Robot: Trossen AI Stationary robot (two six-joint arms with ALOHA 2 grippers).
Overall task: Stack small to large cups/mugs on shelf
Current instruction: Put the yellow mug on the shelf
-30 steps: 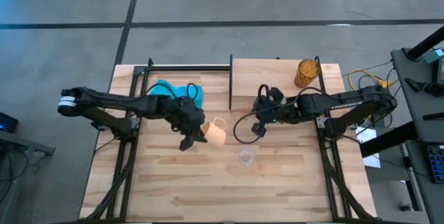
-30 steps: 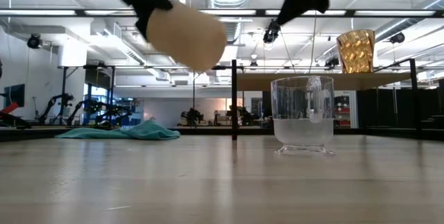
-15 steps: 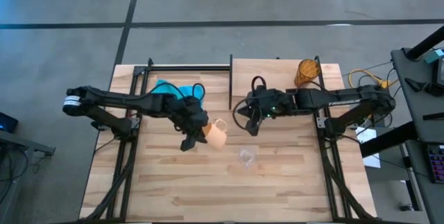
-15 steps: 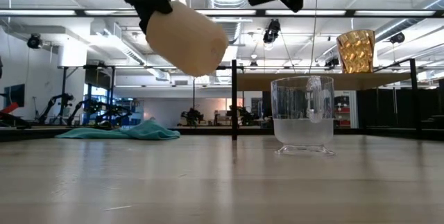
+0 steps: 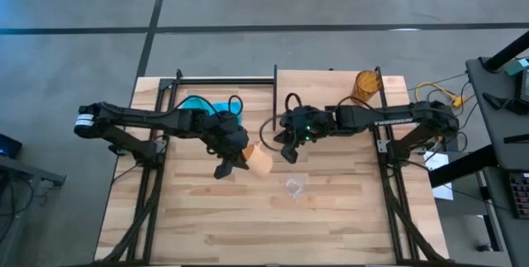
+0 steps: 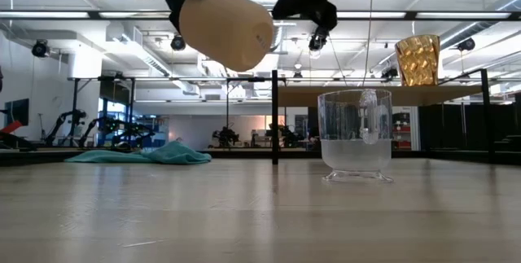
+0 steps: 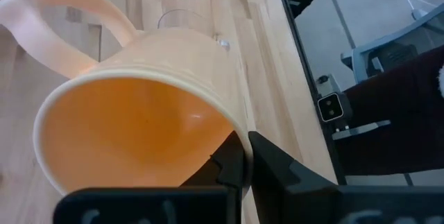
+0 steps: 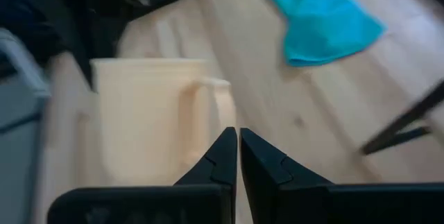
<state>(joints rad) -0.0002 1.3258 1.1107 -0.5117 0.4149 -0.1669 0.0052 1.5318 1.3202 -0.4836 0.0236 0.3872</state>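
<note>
The left tool (image 5: 234, 156) is closed on the rim of the orange mug (image 5: 259, 160), holding it tilted above the surface (image 5: 331, 226). The right tool (image 5: 288, 150), closed and empty, hangs just beside the mug's handle.

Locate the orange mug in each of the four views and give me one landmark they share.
High view: the orange mug sits mid-table, at the tip of the left tool.
Low view: top centre, lifted and tilted.
Left wrist view: fills the frame, rim clamped.
Right wrist view: left of centre, handle facing the right tool.
Shared landmark: the teal cloth, seen in all but the left wrist view.
</note>
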